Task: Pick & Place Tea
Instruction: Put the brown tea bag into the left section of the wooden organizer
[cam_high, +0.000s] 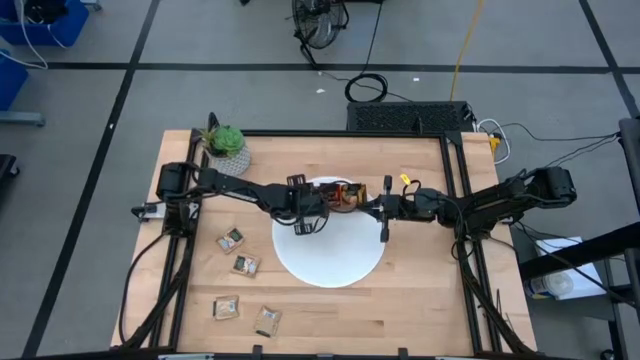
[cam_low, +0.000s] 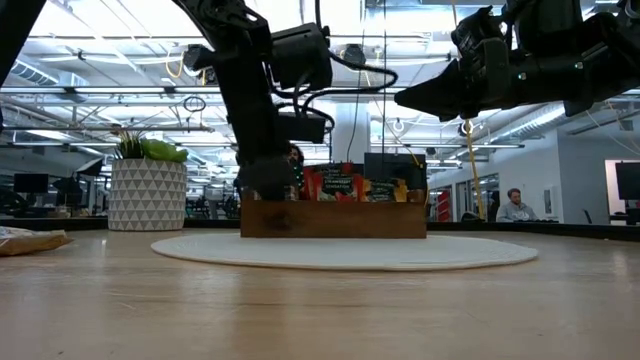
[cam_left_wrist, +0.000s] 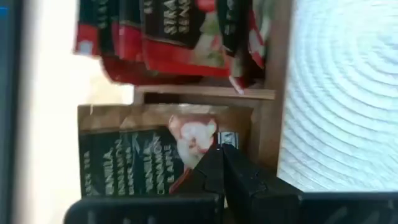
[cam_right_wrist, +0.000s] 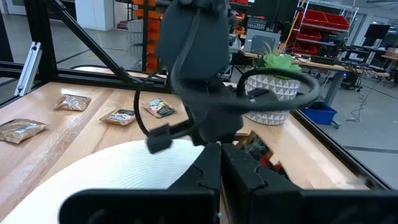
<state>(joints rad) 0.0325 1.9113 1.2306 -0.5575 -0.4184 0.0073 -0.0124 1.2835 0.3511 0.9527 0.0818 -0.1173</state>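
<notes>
The left gripper (cam_high: 318, 203) is lowered into the wooden tray (cam_low: 335, 219), which stands on the white plate (cam_high: 330, 255) at the far edge of the plate. Its jaws are clenched over a grey-beige tea sachet (cam_left_wrist: 134, 155) in the tray, beside the red sachets (cam_left_wrist: 180, 37). The right gripper (cam_high: 384, 212) hovers above the tray, jaws clenched and empty. Four loose sachets (cam_high: 240, 265) lie on the counter (cam_high: 420, 310) toward its near left corner. A potted plant (cam_high: 226, 146) stands at the far left corner.

One camera looks straight down at the white plate (cam_high: 328, 245). One sits low on the desk (cam_low: 320, 310), facing it. Wrist cameras look close.
</notes>
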